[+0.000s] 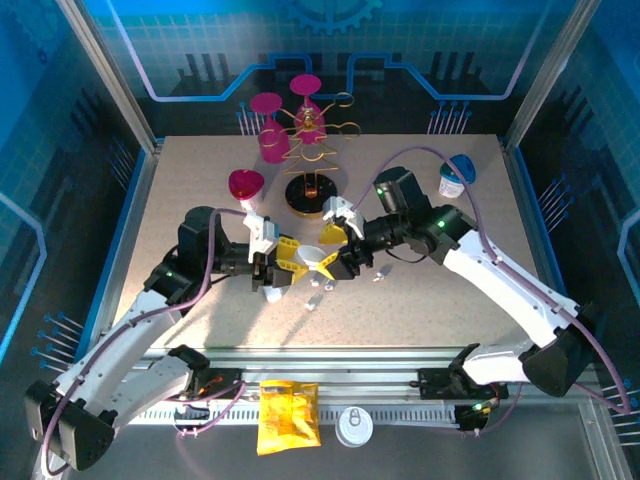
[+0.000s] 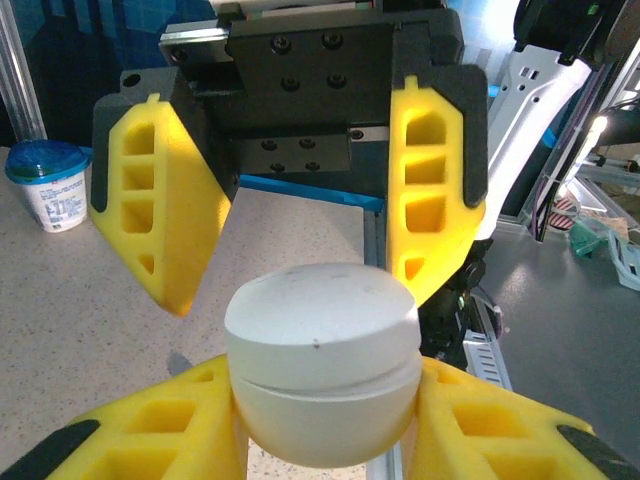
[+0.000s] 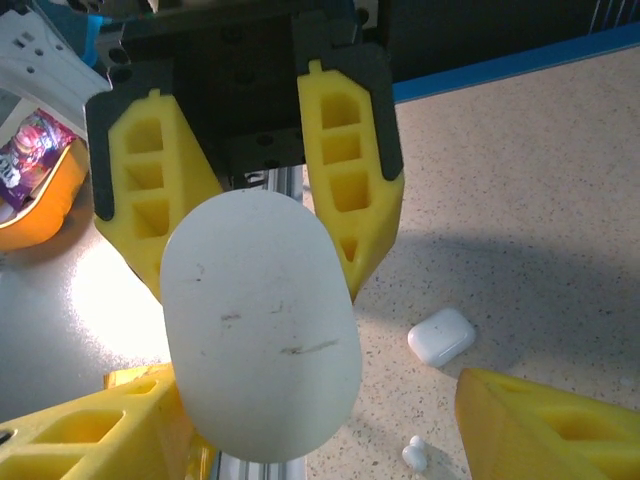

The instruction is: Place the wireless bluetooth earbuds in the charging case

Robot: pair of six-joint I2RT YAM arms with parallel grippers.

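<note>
A white pebble-like charging case with its lid closed is held above the table, and my left gripper is shut on its lower half. In the top view the case hangs mid-table between my left gripper and right gripper. My right gripper is open, its yellow fingers spread wide either side of the case. On the table below lie a tiny white earbud and a small white rectangular case. Small white pieces lie under the grippers.
A gold rack with pink glasses stands at the back, with another pink glass beside it. At the back right sits a blue-lidded cup. A yellow snack bag and a white round lid rest on the near rail.
</note>
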